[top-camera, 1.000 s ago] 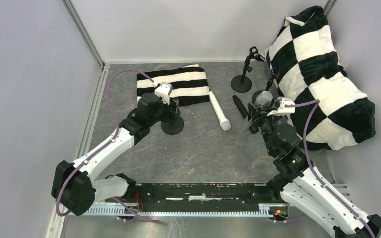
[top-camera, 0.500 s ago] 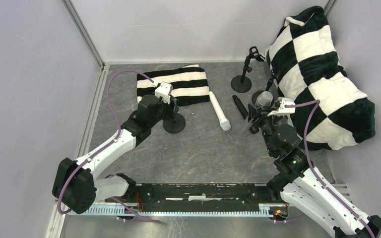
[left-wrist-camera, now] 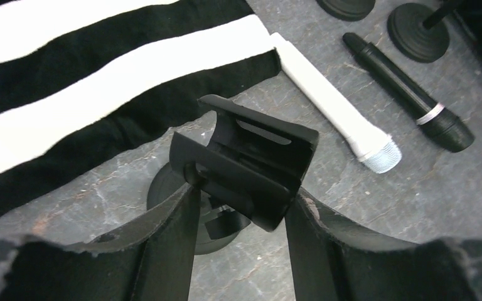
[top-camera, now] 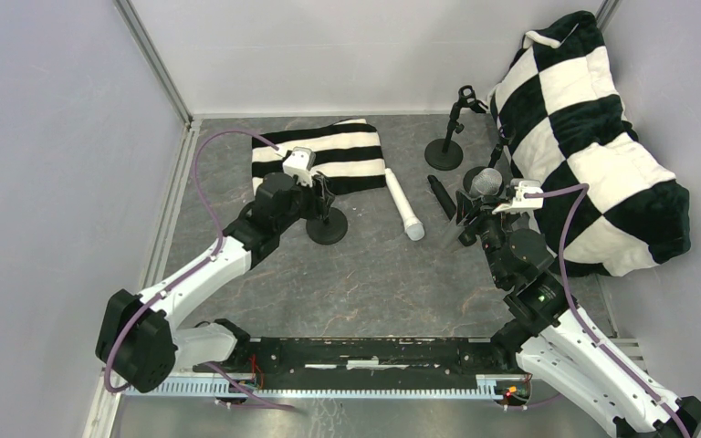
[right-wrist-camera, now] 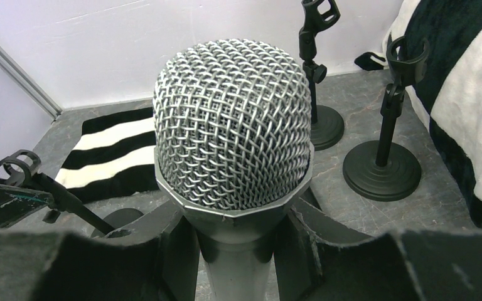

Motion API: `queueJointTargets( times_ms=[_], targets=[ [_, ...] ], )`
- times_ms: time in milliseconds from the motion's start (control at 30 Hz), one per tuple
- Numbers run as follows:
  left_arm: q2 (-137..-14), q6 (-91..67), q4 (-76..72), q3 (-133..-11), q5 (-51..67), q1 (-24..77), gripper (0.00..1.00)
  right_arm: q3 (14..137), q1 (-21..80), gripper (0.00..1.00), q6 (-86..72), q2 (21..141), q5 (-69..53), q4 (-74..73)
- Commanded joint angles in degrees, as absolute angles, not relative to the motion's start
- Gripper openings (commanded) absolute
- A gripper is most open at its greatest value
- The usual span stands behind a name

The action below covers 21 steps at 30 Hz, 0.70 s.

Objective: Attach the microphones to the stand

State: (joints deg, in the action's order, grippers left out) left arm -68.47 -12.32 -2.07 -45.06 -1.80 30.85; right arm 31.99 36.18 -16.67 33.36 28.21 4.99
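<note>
My left gripper (top-camera: 320,197) is closing on the black clip (left-wrist-camera: 245,168) of a small microphone stand whose round base (top-camera: 327,227) rests on the floor; the base also shows in the left wrist view (left-wrist-camera: 174,204). My right gripper (top-camera: 472,217) is shut on the silver-grey microphone (top-camera: 486,182) and holds it upright, mesh head (right-wrist-camera: 232,125) up, fingers (right-wrist-camera: 177,251) around its body. The white microphone (top-camera: 403,205) and the black microphone with a pale ring (top-camera: 440,196) lie on the floor between the arms, and both show in the left wrist view: white (left-wrist-camera: 332,113), black (left-wrist-camera: 408,94).
Two more black stands stand at the back right, one (top-camera: 444,151) freestanding and one (right-wrist-camera: 383,169) next to the checkered cushion (top-camera: 593,137). A black-and-white striped cloth (top-camera: 329,155) lies behind the left gripper. Walls close the left, back and right.
My left gripper has moved the stand a little to the right and back, toward the white microphone. The right gripper has held the silver-grey microphone upright and stayed in place.
</note>
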Motion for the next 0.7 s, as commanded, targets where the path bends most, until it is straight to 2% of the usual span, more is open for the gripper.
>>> queueJointTargets(
  times_ms=[0,167,333,400,533,667],
  targets=[
    [-67.2,-23.1,-1.39,-49.23,-9.21,35.48,0.35,33.05,35.98,0.0,-16.71,33.13,27.6,6.15],
    [-69.68,-28.55,4.26,-53.28,-20.99,42.66,0.35,32.7,35.99,0.0,-17.01,33.01,27.6,6.16],
    [-71.97,-34.98,5.09,-54.14,-25.72,47.07,0.39,32.61,35.94,0.0,-17.06,32.79,27.83,6.07],
    [-72.51,-36.01,5.77,-54.29,-27.0,47.77,0.54,32.68,35.98,0.0,-16.94,32.83,28.03,5.89],
    [-71.86,-35.57,9.32,-54.71,-29.95,47.81,0.78,32.71,35.96,0.0,-16.57,32.77,28.28,5.71],
    [-66.66,-31.35,11.0,-52.69,-27.69,47.75,0.97,32.61,35.98,0.0,-16.54,32.7,28.26,5.71]
  ],
)
